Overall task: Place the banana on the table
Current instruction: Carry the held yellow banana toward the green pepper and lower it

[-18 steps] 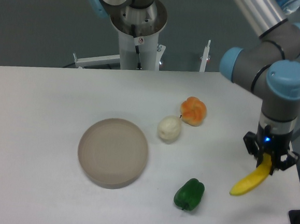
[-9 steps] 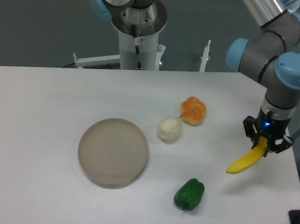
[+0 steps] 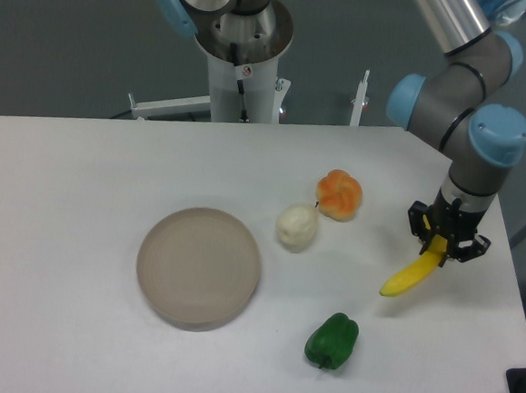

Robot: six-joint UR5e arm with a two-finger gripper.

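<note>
The bright yellow banana (image 3: pixel 408 276) hangs tilted from my gripper (image 3: pixel 439 248), its lower left tip close above the white table (image 3: pixel 80 200). My gripper is shut on the banana's upper end, at the right side of the table, to the right of the orange fruit (image 3: pixel 339 194). I cannot tell if the banana's tip touches the table.
A round grey-beige plate (image 3: pixel 198 266) lies left of centre. A pale round fruit (image 3: pixel 296 226) sits beside the orange fruit. A green pepper (image 3: pixel 331 340) lies near the front edge, below and left of the banana. The table's right edge is close to my gripper.
My gripper has carried the banana down and to the left, away from the table's front right corner and towards the orange fruit.
</note>
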